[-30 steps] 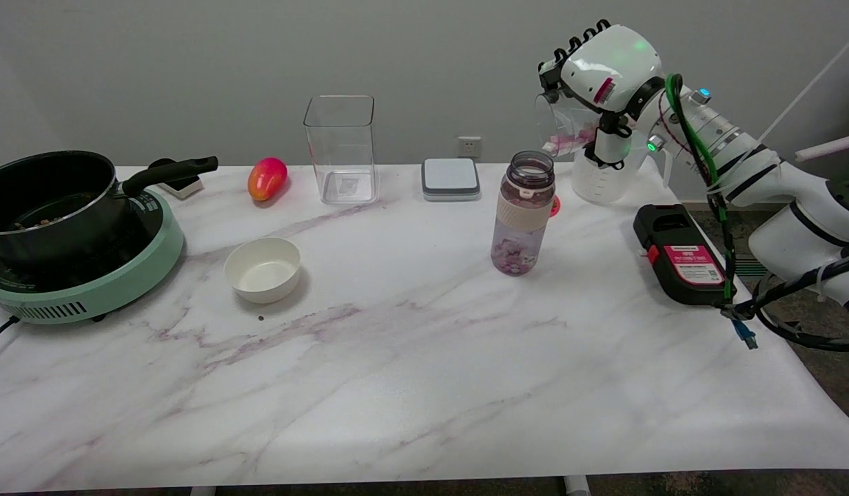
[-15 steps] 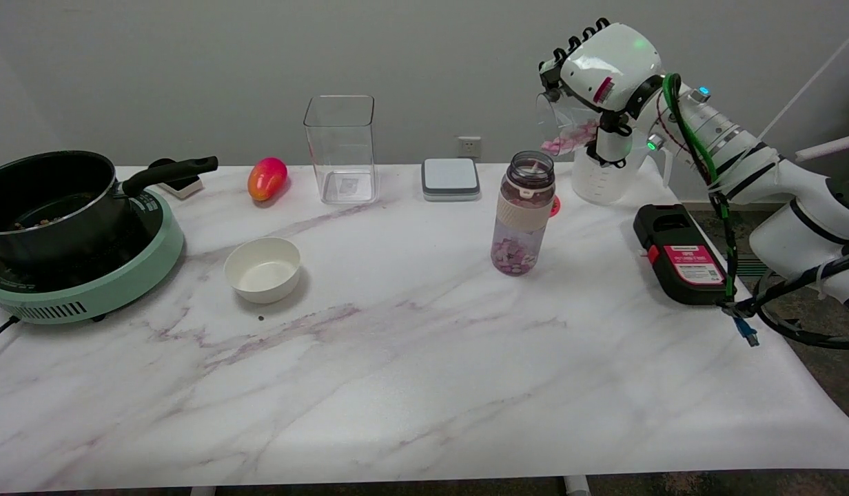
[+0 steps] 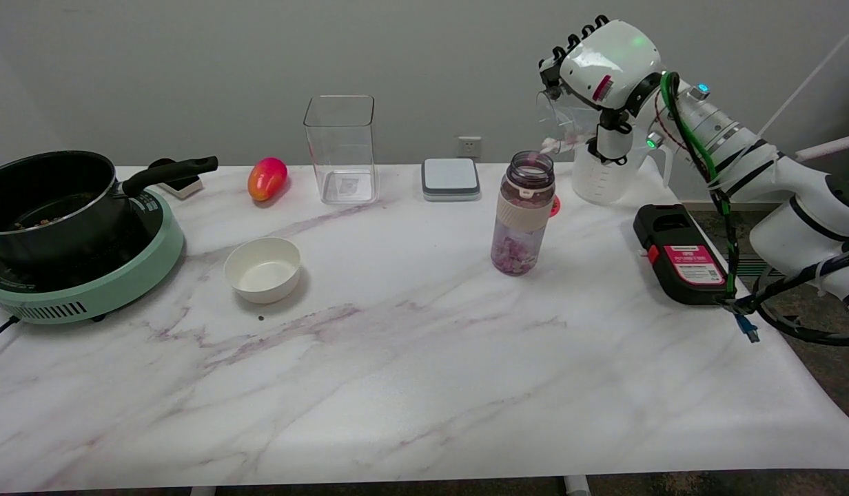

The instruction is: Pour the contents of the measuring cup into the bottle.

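My right hand (image 3: 604,65) holds a clear measuring cup (image 3: 566,120) tipped on its side, mouth toward the left, up and to the right of the bottle. Only a few pink pieces (image 3: 552,145) show at the cup's lower lip, just right of the bottle's mouth. The clear bottle (image 3: 522,212) stands upright on the marble table (image 3: 411,358), its wide mouth open, with a beige band around its middle. Pink and white pieces fill its bottom and some show near its neck.
A second clear measuring jug (image 3: 600,180) stands behind the hand. A black and red device (image 3: 683,253) lies at the right edge. Further left are a grey scale (image 3: 451,179), a tall clear container (image 3: 340,148), a mango (image 3: 267,178), a white bowl (image 3: 262,269) and a pot on a green cooker (image 3: 66,227).
The cup has tipped further and most of its pink pieces have left it. The heap in the bottle has grown slightly. The hand has stayed at the same height.
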Controlling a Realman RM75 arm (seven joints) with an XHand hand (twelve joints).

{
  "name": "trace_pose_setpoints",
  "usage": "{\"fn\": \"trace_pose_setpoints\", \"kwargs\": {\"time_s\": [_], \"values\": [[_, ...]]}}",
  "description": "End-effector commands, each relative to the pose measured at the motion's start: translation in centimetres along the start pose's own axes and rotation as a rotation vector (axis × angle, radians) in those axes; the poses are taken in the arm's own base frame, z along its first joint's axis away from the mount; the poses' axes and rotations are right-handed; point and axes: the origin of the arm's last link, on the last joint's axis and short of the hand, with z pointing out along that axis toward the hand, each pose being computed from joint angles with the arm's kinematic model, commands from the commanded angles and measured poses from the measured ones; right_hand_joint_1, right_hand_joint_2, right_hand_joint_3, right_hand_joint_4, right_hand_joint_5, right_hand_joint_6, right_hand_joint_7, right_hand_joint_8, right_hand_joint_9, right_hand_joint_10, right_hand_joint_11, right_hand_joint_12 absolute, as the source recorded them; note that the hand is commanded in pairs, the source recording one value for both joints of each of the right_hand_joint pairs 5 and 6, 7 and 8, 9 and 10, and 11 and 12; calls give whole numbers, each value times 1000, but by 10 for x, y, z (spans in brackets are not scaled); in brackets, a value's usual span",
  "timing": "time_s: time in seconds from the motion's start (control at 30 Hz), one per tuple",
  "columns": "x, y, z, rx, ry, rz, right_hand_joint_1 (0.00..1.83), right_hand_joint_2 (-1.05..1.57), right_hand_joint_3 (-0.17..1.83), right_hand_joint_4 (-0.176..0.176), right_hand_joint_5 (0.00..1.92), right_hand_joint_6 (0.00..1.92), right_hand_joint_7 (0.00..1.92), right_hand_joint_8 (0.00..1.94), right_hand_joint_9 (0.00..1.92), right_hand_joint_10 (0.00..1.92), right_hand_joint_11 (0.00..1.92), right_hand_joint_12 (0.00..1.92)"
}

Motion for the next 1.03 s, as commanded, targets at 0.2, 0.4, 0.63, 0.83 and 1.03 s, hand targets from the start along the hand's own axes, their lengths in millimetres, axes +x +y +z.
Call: {"fn": "trace_pose_setpoints", "kwargs": {"time_s": [0.2, 0.4, 0.63, 0.83, 1.03], "values": [[1, 0, 1, 5, 0, -14, 1471, -190, 1667, 0, 980, 980, 1271, 1271, 1274, 1274, 1042, 1042], [1, -1, 2, 10, -2, -28, 1471, -192, 1664, 0, 980, 980, 1269, 1269, 1270, 1270, 1040, 1040], [3, -3, 2, 20, 0, -47, 1472, -194, 1663, 0, 980, 980, 1265, 1265, 1266, 1266, 1036, 1036], [3, -2, 2, 15, -1, -39, 1473, -202, 1666, 0, 976, 976, 1258, 1258, 1262, 1262, 1029, 1029], [-1, 6, -8, -71, 2, 108, 1472, -206, 1668, 0, 970, 970, 1256, 1256, 1262, 1262, 1032, 1032]]}}
